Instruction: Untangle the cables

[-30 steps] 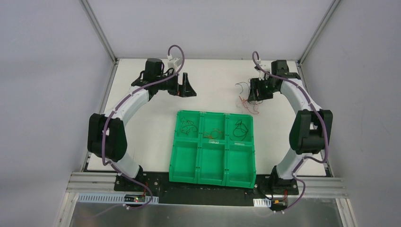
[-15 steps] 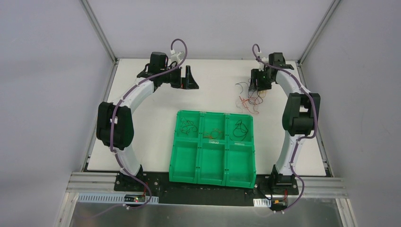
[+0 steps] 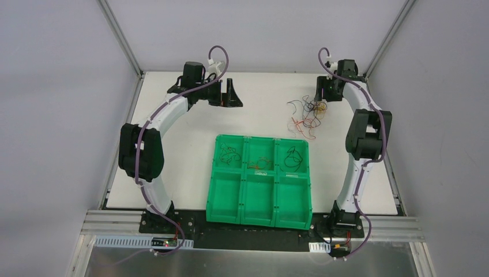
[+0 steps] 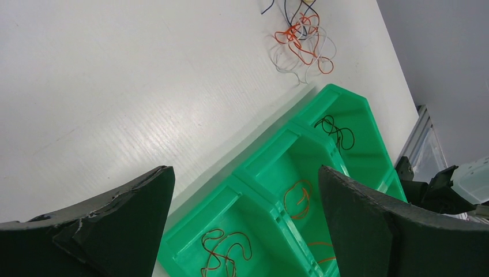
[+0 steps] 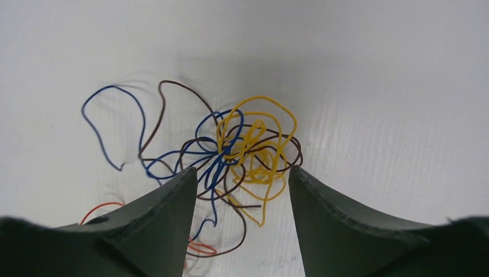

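Observation:
The tangled cables (image 3: 305, 113) lie on the white table at the far right: thin blue, brown, yellow, orange and white wires. In the right wrist view the blue, brown and yellow knot (image 5: 242, 147) sits just beyond my right gripper (image 5: 242, 170), which hangs over it open, pinching no wire. From above, the right gripper (image 3: 323, 95) is at the tangle's far right edge. My left gripper (image 3: 232, 95) hovers at the far left-centre, wide open and empty (image 4: 245, 168). It looks toward the tangle (image 4: 300, 40).
A green six-compartment tray (image 3: 262, 138) stands in the near centre of the table. Its three far compartments each hold one loose wire: reddish-brown (image 4: 225, 251), orange (image 4: 298, 199) and black (image 4: 337, 130). The table's far edge and the frame posts are close behind both grippers.
My right gripper has drawn back toward the far right corner, uncovering the tangle. The left arm shifted slightly toward the far edge early on, then held still.

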Robot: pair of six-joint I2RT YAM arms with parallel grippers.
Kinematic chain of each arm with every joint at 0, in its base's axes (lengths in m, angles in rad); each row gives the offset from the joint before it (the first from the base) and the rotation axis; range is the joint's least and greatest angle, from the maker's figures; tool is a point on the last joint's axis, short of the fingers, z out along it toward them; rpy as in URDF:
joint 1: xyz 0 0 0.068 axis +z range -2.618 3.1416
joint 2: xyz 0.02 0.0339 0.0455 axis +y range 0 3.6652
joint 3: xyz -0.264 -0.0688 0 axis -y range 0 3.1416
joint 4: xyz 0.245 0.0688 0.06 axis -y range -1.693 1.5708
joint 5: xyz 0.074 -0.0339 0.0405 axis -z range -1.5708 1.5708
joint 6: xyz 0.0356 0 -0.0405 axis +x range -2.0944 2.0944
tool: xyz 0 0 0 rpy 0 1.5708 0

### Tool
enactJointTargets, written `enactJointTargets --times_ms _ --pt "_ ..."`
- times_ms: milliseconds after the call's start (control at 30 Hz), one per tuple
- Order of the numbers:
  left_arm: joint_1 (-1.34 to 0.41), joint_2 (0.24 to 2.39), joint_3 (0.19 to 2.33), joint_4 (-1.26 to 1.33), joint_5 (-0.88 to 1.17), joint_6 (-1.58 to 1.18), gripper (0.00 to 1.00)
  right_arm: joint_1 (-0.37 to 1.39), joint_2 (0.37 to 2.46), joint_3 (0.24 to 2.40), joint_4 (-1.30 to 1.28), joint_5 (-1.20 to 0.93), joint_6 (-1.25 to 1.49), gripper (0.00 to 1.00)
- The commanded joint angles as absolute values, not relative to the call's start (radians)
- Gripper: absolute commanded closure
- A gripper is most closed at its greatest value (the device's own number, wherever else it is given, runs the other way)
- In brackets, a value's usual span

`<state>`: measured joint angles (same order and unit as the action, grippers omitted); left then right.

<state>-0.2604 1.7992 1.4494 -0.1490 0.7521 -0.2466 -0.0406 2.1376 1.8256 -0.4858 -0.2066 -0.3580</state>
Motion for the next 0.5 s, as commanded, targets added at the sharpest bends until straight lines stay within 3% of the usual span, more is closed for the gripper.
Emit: enactJointTargets --times_ms 0,167,300,333,467 --pt "-0.258 1.807 1.502 -0.158 0.773 -0.236 0.01 -0.047 2.225 1.885 -0.506 -0.176 -0.396 0.37" --pt "-0.257 1.809 1.524 -0.182 0.778 -0.208 0.01 -0.055 2.285 1.948 -0.621 -0.359 -0.421 0.46" --pt "-0.258 1.825 1.563 -0.198 0.822 -0.206 0.01 -0.051 2.234 1.955 -0.646 -0.539 -0.410 0.96" --pt "-0.258 1.830 1.572 -0.197 0.836 -0.209 0.01 -0.050 2.211 1.958 -0.640 -0.585 -0.386 1.00" --pt "-0.263 1.845 1.603 -0.196 0.890 -0.197 0.01 -0.035 2.090 1.908 -0.501 -0.733 -0.226 1.00"
